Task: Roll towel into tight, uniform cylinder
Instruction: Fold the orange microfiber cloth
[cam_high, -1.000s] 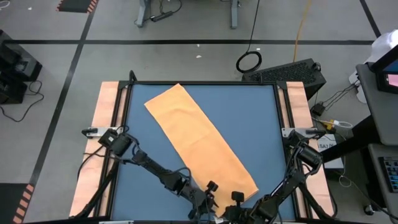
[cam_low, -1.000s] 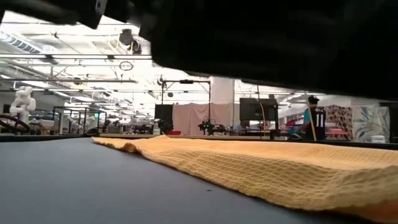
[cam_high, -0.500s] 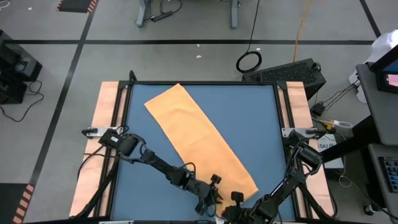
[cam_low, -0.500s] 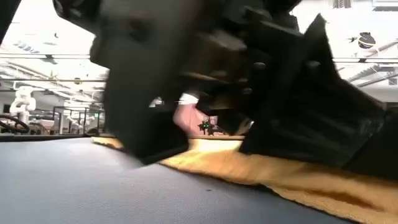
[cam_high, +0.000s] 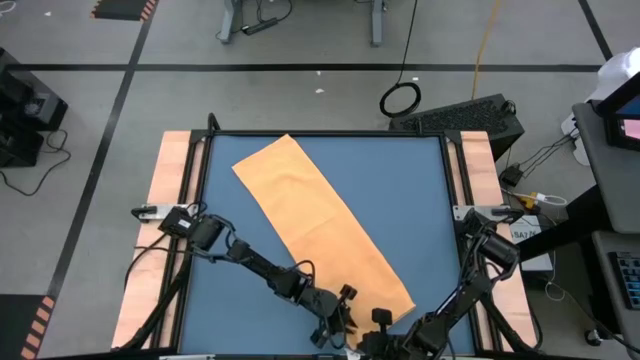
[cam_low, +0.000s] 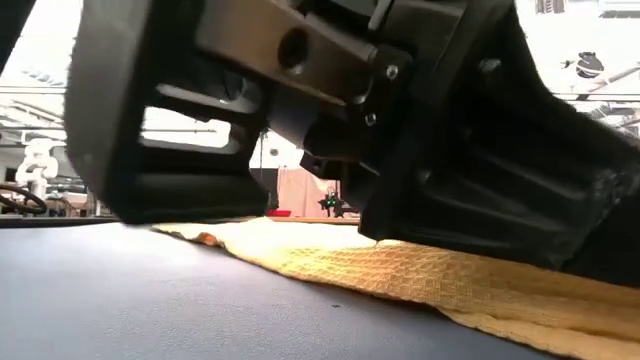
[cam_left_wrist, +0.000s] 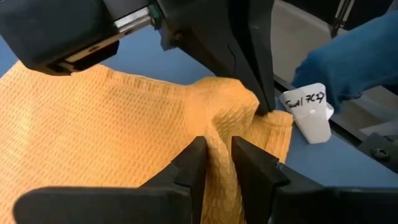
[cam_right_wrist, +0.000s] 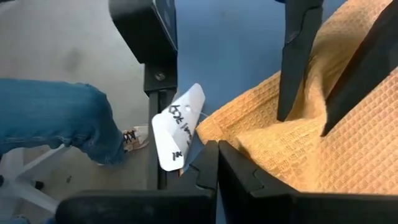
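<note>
We are working on a dark blue table, with the towel lying across it as one long flat strip. Its long axis is running on a diagonal, from the far left part of the table down to the near edge, just right of centre. No part of it is rolled yet.

Both arms are reaching in from the left and right sides and meeting at the strip's near end. The far end is lying well apart from both grippers, so we judge that the roll has to start here and travel up the diagonal, away from the robot.

The left gripper is sitting at the near-left corner of that end. Its jaws are pinching a raised fold of the waffle weave between them, lifting a small ridge of fabric off the table.

The right gripper is sitting just beside it at the very near edge, jaws fully closed. The right wrist view is showing the towel's corner lying against its fingers, but we cannot tell whether any cloth is caught between them.

The small white tag is sticking out from the near corner, between the two grippers and the table edge. Beyond that edge, a person's leg in blue trousers is showing.
</note>
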